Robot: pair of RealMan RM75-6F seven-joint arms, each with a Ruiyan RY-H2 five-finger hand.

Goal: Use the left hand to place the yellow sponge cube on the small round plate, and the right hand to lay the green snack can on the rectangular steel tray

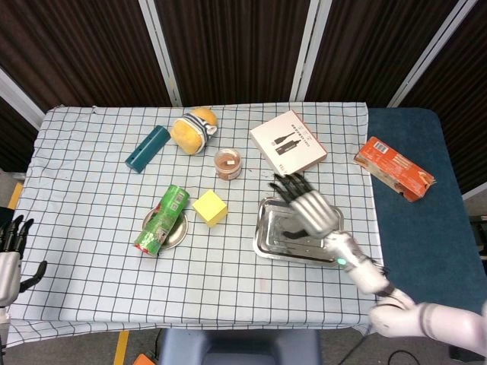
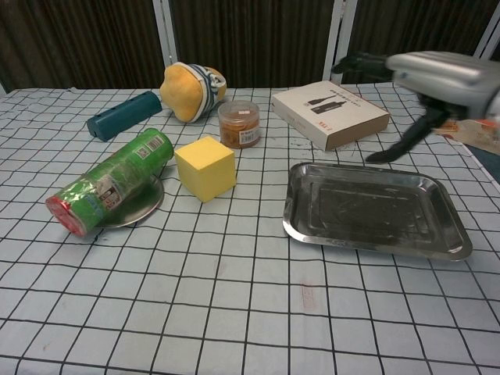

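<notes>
Head view gives me the yellow sponge cube (image 1: pixel 210 207) sitting on the checked tablecloth (image 1: pixel 91 228), just beside the small round plate (image 1: pixel 176 230) but not on it, while the green snack can (image 1: pixel 162 219) lies on its side across that plate. To the right I see the rectangular steel tray (image 1: pixel 271 242) with nothing lying in it; my right hand (image 1: pixel 308 207) hovers above it, fingers spread, holding nothing. My left hand (image 1: pixel 9 243) hangs off the table's left edge, well above the table's height, fingers apart and empty. Behind the cube stand a small brown jar (image 1: pixel 227 163), a plush toy (image 1: pixel 193 130), a teal tube (image 1: pixel 148 147) and a white box (image 1: pixel 288 144). An orange packet (image 1: pixel 393 168) rests on the blue surface (image 1: pixel 411 228) to the right. Dark curtain panels (image 1: pixel 228 46) with pale uprights close off the back.
</notes>
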